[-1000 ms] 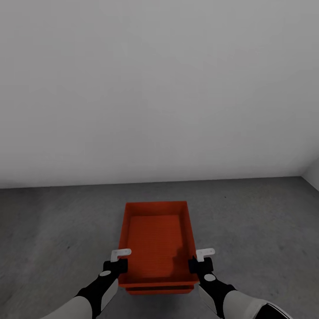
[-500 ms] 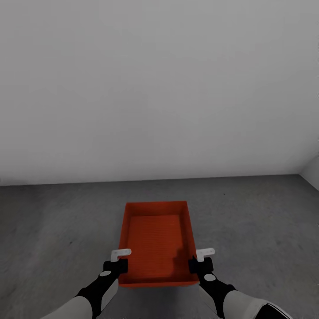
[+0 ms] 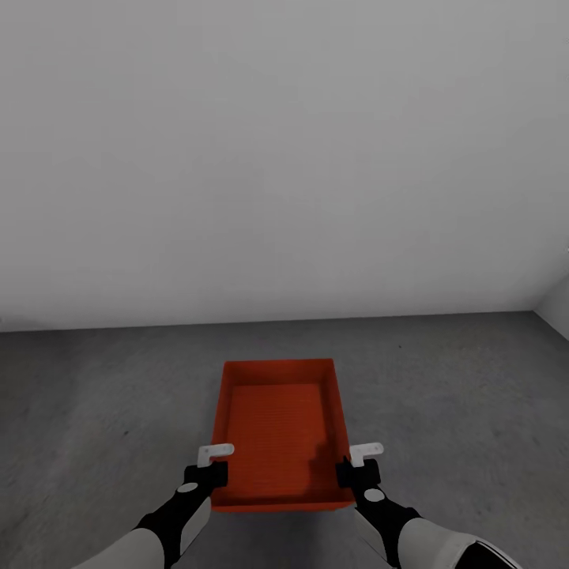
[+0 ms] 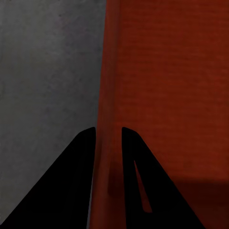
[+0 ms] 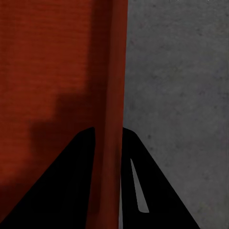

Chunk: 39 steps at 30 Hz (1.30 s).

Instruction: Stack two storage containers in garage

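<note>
Holding the orange storage container (image 3: 278, 431) between my arms above the grey floor (image 3: 458, 395), I have the left end effector (image 3: 207, 468) and right end effector (image 3: 357, 466) each clamped on a side wall.

Head view: high, looking forward and down at box (image 3: 278, 431), grey floor (image 3: 458, 395) and wall (image 3: 284, 158). Wrist views: close, along each side wall; all share box and floor.
</note>
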Available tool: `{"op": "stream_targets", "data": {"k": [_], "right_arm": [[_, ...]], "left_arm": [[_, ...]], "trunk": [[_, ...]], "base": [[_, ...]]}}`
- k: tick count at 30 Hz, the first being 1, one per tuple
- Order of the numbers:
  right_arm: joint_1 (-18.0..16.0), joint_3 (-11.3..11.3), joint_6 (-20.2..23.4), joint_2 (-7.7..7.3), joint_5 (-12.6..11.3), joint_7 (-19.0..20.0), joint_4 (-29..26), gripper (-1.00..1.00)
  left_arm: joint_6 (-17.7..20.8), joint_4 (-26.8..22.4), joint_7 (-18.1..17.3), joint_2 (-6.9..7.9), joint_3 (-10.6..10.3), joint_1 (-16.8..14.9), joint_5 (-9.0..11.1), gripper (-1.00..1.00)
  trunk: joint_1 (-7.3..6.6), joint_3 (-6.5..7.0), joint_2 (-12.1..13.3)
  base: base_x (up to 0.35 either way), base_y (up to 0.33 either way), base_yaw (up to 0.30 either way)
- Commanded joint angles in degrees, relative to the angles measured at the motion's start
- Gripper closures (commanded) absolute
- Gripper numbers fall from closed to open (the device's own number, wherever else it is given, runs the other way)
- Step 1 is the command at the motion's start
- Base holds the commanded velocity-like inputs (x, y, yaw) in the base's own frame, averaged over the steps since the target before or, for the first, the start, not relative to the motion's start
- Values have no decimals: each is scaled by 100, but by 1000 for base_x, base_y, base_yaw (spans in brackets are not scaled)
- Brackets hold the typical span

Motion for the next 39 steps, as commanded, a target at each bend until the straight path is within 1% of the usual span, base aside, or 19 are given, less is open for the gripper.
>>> {"op": "stream_targets", "data": {"k": [1, 8, 16, 39], "right_arm": [[-3, -389, 18, 6, -19, -1, -3, 100], [-3, -389, 18, 6, -19, -2, -3, 100], [-3, -389, 18, 7, -19, 0, -3, 100], [-3, -389, 18, 6, -19, -2, -5, 100]], "left_arm": [[-309, -7, 185, 3, -73, -1, -32, 100], [-309, -7, 185, -2, -75, -1, -32, 100], [-309, -7, 185, 3, -76, -1, -32, 100], [-309, -9, 185, -5, -68, -1, -25, 100]], "trunk": [[0, -4, -2], [0, -4, -2], [0, -4, -2], [0, -4, -2]], "base": [[12, 0, 0], [8, 0, 0], [97, 0, 0], [2, 0, 0]]}}
